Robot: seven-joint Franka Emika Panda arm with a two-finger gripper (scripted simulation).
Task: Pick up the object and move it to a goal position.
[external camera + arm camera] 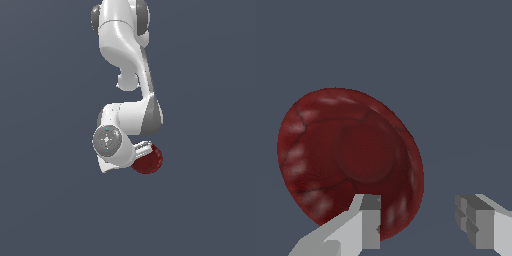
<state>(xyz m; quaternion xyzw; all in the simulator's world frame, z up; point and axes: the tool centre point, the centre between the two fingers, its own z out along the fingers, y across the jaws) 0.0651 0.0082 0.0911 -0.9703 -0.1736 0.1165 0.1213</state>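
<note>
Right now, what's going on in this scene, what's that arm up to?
A white Panda arm in a simulation is working on a small dark red bowl. Its tool is open and right at the bowl: in the wrist view one finger overlaps the bowl's rim while the other stands off to the side over the plain grey surface. The tool has not closed on the bowl. In the exterior view the bowl pokes out beside the arm's wrist.

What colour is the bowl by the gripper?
Dark red, with pale glossy patches and fine dark crackle lines inside the bowl; the wrist view shows it best.
</note>
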